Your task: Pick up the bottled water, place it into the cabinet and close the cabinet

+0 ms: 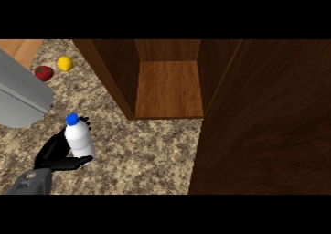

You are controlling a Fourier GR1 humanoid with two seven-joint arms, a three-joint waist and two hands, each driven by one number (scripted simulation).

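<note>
Fingers (63,162) of L hand (52,148) curled round bottled water (79,137), nr open cabinet (169,89)

I count one water bottle (80,139), topped by one blue cap (72,119). Only one of my hands shows, my left hand (55,153). There is one wooden cabinet (169,89), with one open door (276,128). On the single counter (148,155) I see two small round fruits: one yellow fruit (65,63) and one red fruit (44,72). One grey object (16,96) shows at the left edge.
</note>
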